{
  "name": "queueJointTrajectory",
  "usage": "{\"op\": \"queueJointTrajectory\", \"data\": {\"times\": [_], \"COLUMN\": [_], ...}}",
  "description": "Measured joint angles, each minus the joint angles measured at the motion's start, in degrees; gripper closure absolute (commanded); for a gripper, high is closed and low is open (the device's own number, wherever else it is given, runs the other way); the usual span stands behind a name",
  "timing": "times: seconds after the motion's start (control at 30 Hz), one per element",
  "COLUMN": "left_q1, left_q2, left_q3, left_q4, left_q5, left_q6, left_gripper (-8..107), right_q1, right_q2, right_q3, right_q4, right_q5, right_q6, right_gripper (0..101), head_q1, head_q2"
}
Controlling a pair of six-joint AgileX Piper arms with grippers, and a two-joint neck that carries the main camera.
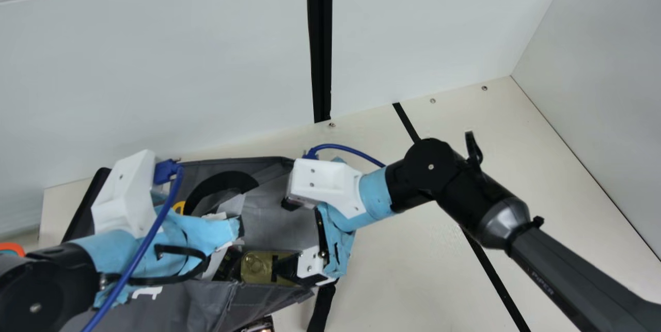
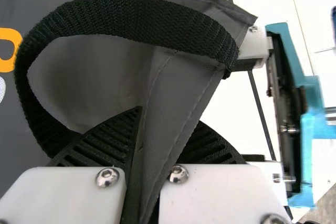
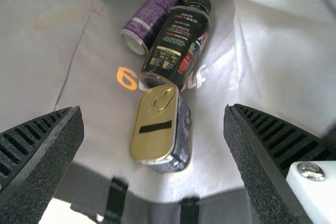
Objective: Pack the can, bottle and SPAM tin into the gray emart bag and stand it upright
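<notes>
Looking past my right claw [image 3: 153,109], released and empty, I see the SPAM tin [image 3: 153,129] directly ahead of its spread fingers, long axis running away from it. That claw is the nearer one, so I'd use it to nudge the tin deeper. Beyond the tin, farther from the claw, the bottle [image 3: 173,45] lies with the can [image 3: 157,17] alongside, all three inside the gray emart bag [image 1: 279,218]. The bag looks laid over on the desk [image 1: 408,270]. My left claw [image 2: 168,116] is clenched on a fold of its fabric, just beside the black handle [image 2: 142,19]; uprighting still remains.
</notes>
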Motion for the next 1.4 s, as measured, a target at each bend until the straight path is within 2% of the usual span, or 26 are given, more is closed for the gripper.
{"op": "queueJointTrajectory", "data": {"times": [0.37, 0.5, 0.77, 1.13, 1.4], "left_q1": [0.0, 0.0, 0.0, 0.0, 0.0], "left_q2": [0.0, 0.0, 0.0, 0.0, 0.0], "left_q3": [0.0, 0.0, 0.0, 0.0, 0.0], "left_q4": [0.0, 0.0, 0.0, 0.0, 0.0], "left_q5": [0.0, 0.0, 0.0, 0.0, 0.0], "left_q6": [0.0, 0.0, 0.0, 0.0, 0.0], "left_gripper": [107, 107, 107, 107, 107], "right_q1": [-7.0, -9.1, -12.0, -15.2, -17.7], "right_q2": [-2.8, -4.0, -6.6, -10.7, -14.1], "right_q3": [0.6, 0.8, 1.5, 2.4, 2.7], "right_q4": [0.6, 0.5, -0.5, -3.6, -6.5], "right_q5": [4.2, 4.7, 3.9, -0.3, -1.7], "right_q6": [-1.0, -1.0, 1.8, 7.9, 12.4], "right_gripper": [6, 6, 6, 6, 6], "head_q1": [0.0, 0.0, 0.0, 0.0, 0.0], "head_q2": [0.0, 0.1, 0.0, 0.0, 0.0]}}
